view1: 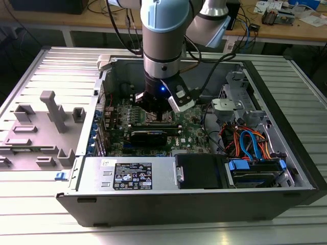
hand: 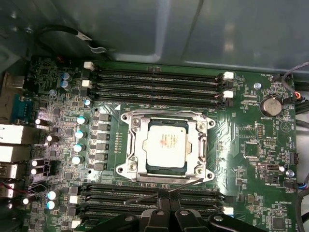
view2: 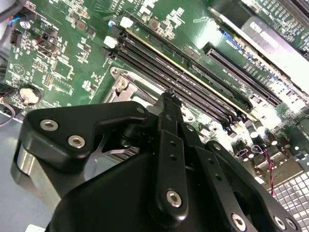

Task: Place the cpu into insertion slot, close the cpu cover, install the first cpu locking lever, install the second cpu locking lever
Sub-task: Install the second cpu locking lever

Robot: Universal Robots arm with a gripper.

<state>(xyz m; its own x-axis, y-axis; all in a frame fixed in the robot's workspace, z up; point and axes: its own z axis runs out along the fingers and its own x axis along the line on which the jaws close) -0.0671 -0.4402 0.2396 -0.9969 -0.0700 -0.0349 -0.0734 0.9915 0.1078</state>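
The cpu [hand: 166,145], a grey metallic square, lies in the insertion slot [hand: 140,176] on the green board. The silvery cpu cover [hand: 133,145] lies flat around it, and the chip shows through its window. A thin wire locking lever [hand: 145,195] runs slanted along the socket's side nearest my gripper. My gripper [hand: 169,198] has its black fingers shut together, with the tips right at that lever. In the second wrist view the gripper [view2: 169,94] points at the socket's corner [view2: 120,84]. In the exterior view the gripper [view1: 153,109] hangs inside the open computer case, over the socket.
Long black memory slots [hand: 154,77] flank the socket on two sides. A black graphics card [view1: 148,137] sits close in front of it. The power supply [view1: 127,176], drive bay and cable bundle [view1: 250,143] fill the case's near side and the exterior view's right. A grey fixture plate [view1: 46,127] lies outside.
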